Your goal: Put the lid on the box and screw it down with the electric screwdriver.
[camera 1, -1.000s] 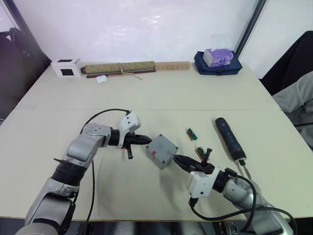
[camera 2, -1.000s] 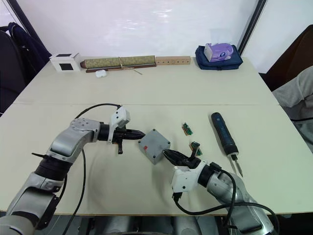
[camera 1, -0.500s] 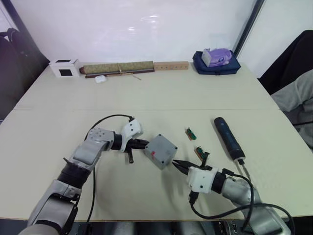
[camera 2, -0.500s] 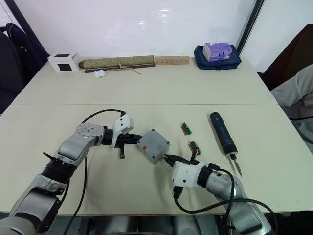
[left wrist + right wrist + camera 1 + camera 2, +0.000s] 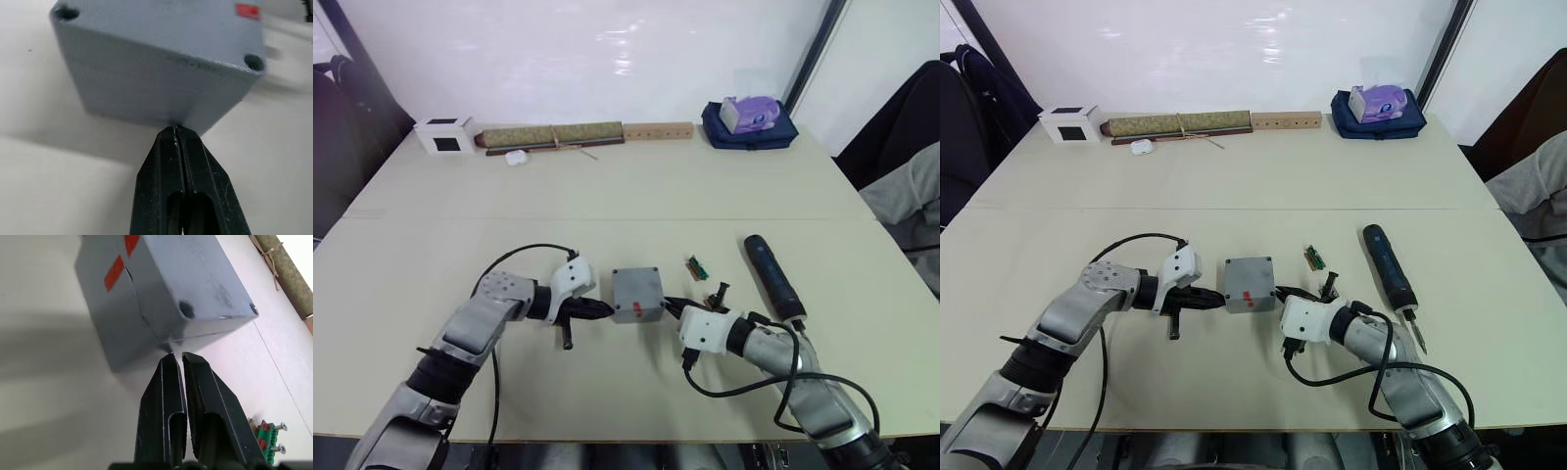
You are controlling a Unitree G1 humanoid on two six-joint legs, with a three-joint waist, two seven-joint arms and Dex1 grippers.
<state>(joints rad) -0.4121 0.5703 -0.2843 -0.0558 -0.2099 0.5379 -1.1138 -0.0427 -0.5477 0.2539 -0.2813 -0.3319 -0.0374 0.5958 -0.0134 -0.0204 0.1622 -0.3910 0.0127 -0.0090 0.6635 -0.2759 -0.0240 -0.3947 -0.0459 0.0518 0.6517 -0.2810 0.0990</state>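
The box [image 5: 637, 293] sits mid-surface between both closed pincers, left pincer [image 5: 603, 310] and right pincer [image 5: 670, 305], tips at its sides. Likely stiff, heavy, smooth metal: grip opposite side walls.

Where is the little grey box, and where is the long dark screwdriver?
Small grey cast-metal square box [image 5: 637, 291]: left eye view, middle of its top face.
Long dark blue-black pen-shaped electric screwdriver [image 5: 771, 277]: left eye view, middle of its handle.
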